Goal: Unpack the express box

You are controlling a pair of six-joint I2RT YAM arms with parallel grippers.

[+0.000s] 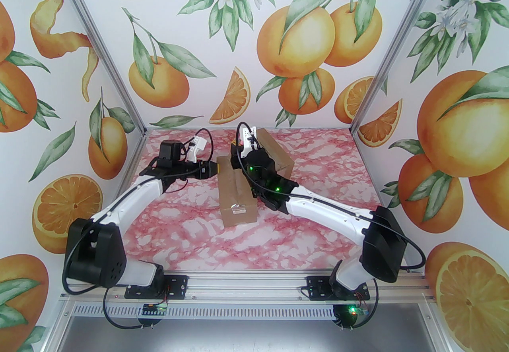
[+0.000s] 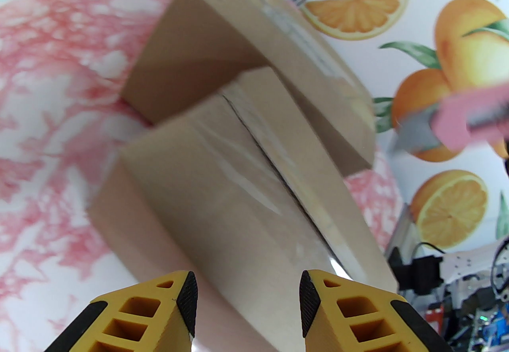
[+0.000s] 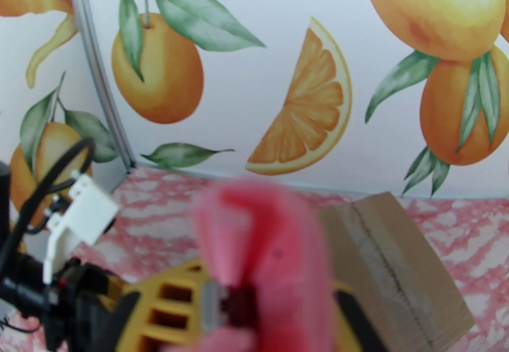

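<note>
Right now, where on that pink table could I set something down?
Bare pink marble tabletop stretches between the arm bases and the near brown cardboard box, and along the right wall. Crowded centre: far brown cardboard box, left hand, right hand.

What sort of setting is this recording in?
Likely a staged robot test booth: orange-print wall panels in aluminium framing, a pink marbled tabletop, two arms bolted to a rail.

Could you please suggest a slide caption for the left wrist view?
Open left gripper faces the near taped box, second box behind it, pink cutter at right.
</note>
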